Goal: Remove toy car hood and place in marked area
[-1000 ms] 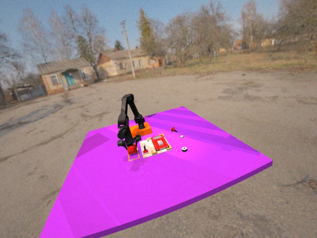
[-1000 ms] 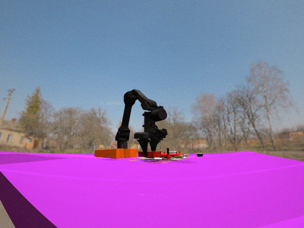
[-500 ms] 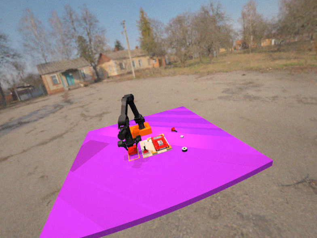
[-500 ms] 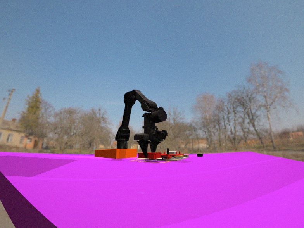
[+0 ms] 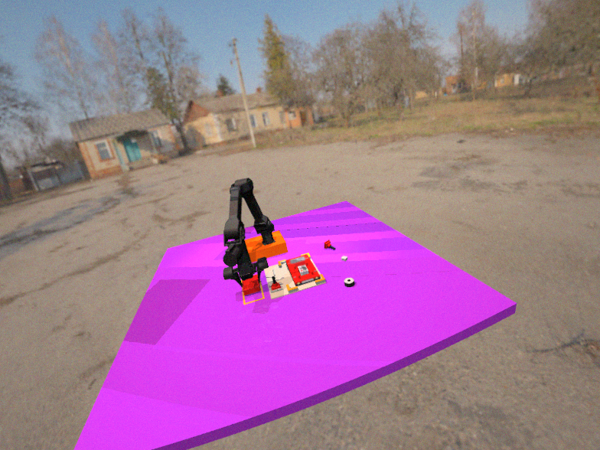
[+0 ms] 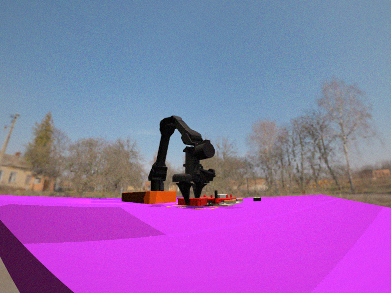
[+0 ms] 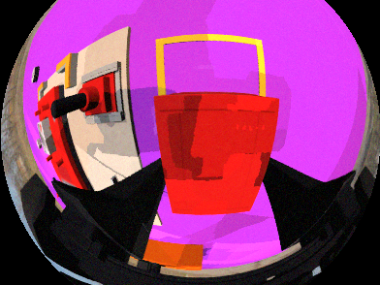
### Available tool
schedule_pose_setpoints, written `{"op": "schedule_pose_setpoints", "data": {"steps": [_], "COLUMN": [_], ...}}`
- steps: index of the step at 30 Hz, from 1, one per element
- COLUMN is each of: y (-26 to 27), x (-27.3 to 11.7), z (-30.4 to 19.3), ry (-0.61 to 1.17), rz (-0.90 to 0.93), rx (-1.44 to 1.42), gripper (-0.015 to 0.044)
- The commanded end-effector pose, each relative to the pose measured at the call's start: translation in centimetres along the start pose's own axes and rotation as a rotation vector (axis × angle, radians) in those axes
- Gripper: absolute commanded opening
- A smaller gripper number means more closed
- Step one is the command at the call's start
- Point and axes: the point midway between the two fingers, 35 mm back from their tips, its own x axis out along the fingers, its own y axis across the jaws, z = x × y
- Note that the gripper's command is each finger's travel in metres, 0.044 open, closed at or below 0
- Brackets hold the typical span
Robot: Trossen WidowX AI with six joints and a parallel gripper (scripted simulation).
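Observation:
The hood (image 5: pixel 251 287) (image 6: pixel 199 202) (image 7: pixel 220 136) is a red block low over the table. My gripper (image 5: pixel 251 280) (image 6: pixel 192 200) (image 7: pixel 215 162) points down and is shut on it, one finger on each side. The marked area (image 5: pixel 253 301) (image 7: pixel 208 37) is a yellow-orange outline. The hood covers its near part in the wrist view, and its far part shows bare. Whether the hood touches the table cannot be told. The red toy car body (image 5: pixel 295 265) (image 7: pixel 65 147) sits on a cream board (image 5: pixel 280 275) (image 7: pixel 97 44) beside the area, with a grey-white part on top.
A small red block (image 5: pixel 275 286) (image 7: pixel 99 97) with an upright black stick stands on the board, close beside the gripper. A red-black piece (image 5: pixel 327 244), a small white piece (image 5: pixel 344 257) and a wheel (image 5: pixel 349 282) (image 6: pixel 257 199) lie beyond the board. The arm's orange base (image 5: pixel 270 251) (image 6: pixel 163 197) is behind.

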Motion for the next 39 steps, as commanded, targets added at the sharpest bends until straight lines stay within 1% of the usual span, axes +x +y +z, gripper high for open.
{"op": "schedule_pose_setpoints", "data": {"steps": [1,13,30,33,37,39], "y": [-0.1,-0.1,0.0,-0.1,0.0,0.0], "x": [0.2,0.8,0.3,-1.8,-6.2,-6.5], "z": [0.0,0.0,0.0,0.2,0.0,0.0], "ry": [0.000,0.000,0.000,-0.001,-0.002,-0.002], "rz": [-0.003,-0.003,0.000,-0.001,-0.004,-0.004], "rx": [-0.004,-0.004,0.000,0.000,0.000,0.000], "gripper": [0.0000,0.0000,0.0440,0.0440,0.0440,0.0440]}}
